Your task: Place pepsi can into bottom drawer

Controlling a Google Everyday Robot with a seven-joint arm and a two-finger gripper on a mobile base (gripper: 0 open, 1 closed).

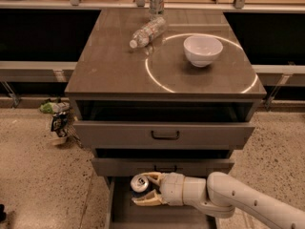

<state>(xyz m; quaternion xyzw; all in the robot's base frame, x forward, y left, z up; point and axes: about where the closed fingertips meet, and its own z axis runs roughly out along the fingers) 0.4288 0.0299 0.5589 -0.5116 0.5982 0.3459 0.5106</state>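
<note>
The pepsi can [140,182], dark with a silver top, is held between the tan fingers of my gripper [146,189]. The gripper is shut on it, over the left part of the pulled-out bottom drawer [124,213], just under the front of the middle drawer [162,167]. My white arm [238,202] reaches in from the lower right and hides the right part of the bottom drawer. Whether the can touches the grey drawer floor cannot be told.
The top drawer [164,135] is pulled out above. On the cabinet top [109,66] are a white bowl [203,50], a clear plastic bottle [148,31] lying down and a silver-white can [156,2] at the back. Litter [57,120] lies on the floor at left.
</note>
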